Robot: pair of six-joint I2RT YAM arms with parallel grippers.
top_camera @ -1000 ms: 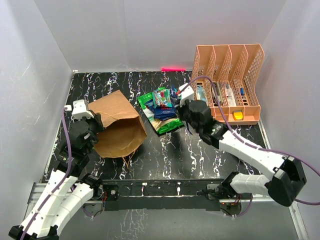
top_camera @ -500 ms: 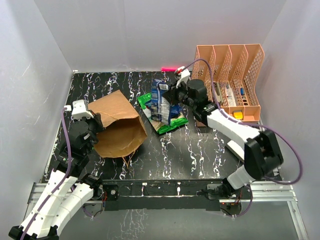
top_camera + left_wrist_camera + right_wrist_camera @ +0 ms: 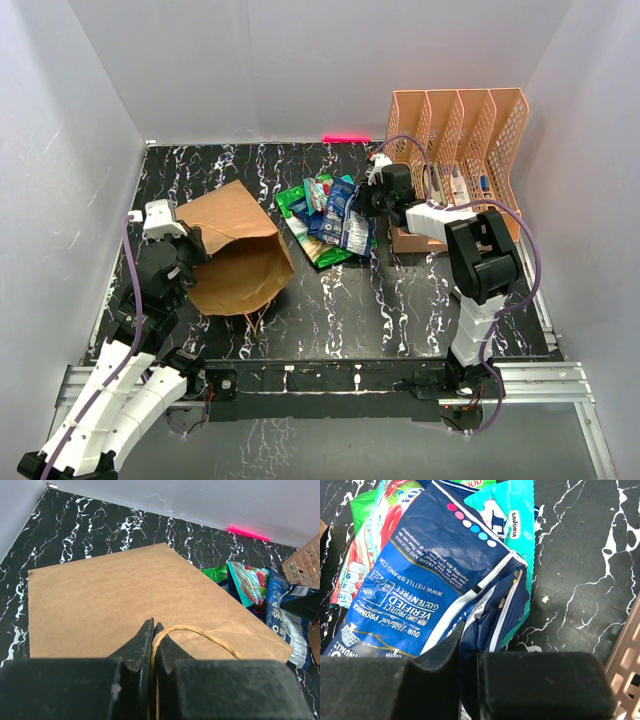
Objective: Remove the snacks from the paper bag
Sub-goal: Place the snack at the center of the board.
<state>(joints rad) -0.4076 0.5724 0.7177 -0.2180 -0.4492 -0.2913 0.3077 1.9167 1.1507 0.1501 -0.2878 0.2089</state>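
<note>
Your left gripper [image 3: 152, 629] has its fingers pressed together on the twisted paper handle [image 3: 200, 632], the cord pinched between the tips. That handle belongs to the paper bag [image 3: 110, 595], which lies flat on its side on the left half of the table [image 3: 400, 300]. Its broad creased face is turned up and its mouth gapes toward the near edge. The inside is in shadow, so you cannot tell what it holds.

Your right gripper [image 3: 470, 647] is clamped on the right edge of a blue packet [image 3: 435, 575], the foil bunched and folded between the two pads. You cannot tell whether the packet is lifted or resting on the pile beneath. A teal wrapper [image 3: 512, 520] lies under it, sticking out past its far and right edges. On its left sits a wrapper with red and green print [image 3: 365, 550]. The large green bag [image 3: 335, 252] is at the bottom of the heap, showing at both ends in the overhead view.

These snacks [image 3: 330, 215] lie together outside the bag, just beside its right edge and between it and the peach file organiser [image 3: 455, 160]. The right gripper sits close to the organiser's left front corner. A pink strip [image 3: 347, 138] lies along the back edge of the table, well behind the pile.
</note>
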